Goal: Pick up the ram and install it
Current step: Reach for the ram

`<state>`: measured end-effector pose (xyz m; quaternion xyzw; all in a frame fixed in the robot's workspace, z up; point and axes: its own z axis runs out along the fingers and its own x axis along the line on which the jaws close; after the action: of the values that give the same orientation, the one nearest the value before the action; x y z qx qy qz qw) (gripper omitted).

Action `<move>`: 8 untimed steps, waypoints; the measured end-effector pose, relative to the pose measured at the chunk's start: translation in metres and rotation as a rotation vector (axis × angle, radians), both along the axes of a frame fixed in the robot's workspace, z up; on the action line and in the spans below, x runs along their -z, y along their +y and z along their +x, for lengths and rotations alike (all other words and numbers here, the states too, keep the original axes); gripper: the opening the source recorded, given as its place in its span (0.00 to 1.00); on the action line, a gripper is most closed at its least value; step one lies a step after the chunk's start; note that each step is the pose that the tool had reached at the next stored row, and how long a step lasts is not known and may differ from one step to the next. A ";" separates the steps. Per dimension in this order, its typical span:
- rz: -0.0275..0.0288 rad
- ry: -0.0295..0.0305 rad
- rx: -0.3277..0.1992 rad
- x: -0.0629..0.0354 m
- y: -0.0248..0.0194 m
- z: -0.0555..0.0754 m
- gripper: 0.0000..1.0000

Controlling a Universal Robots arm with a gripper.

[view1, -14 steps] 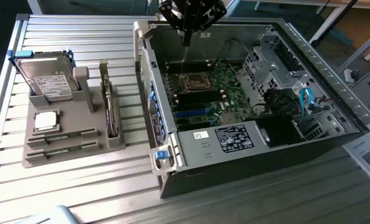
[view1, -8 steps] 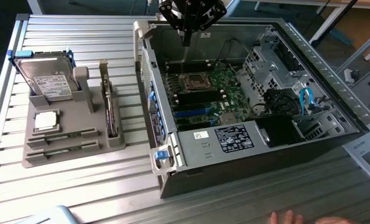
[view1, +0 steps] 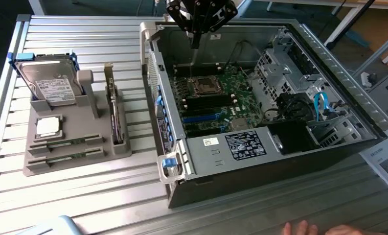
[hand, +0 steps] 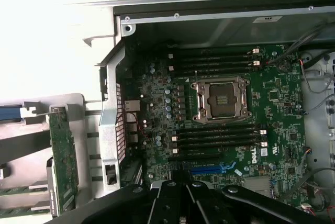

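Ram [view1: 115, 117] in the grey holder [view1: 50, 166], fingers [view1: 195, 41] closed over the open computer case [view1: 324, 58].
On the exterior view's left the ram stands on its edge, in the grey holder. It looks light, stiff and thin, probably fragile, so it is best taken by the long edges. The fingers are well away to the right, closed on nothing I can see, above the motherboard [view1: 213, 98].

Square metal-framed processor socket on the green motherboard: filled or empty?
Empty: the square metal-framed processor socket shows bare contacts, no chip seated.
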<state>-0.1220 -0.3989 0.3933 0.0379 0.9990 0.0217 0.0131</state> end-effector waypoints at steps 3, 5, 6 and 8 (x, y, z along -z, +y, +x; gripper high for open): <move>0.0001 0.0000 0.000 0.0001 0.0000 -0.010 0.11; 0.0001 -0.0001 0.001 0.0002 0.0000 -0.016 0.11; 0.0000 0.0000 0.001 0.0001 0.0000 -0.020 0.11; 0.0000 0.0000 0.001 0.0001 0.0000 -0.026 0.11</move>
<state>-0.1480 -0.3989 0.3932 0.0383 0.9989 0.0217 0.0131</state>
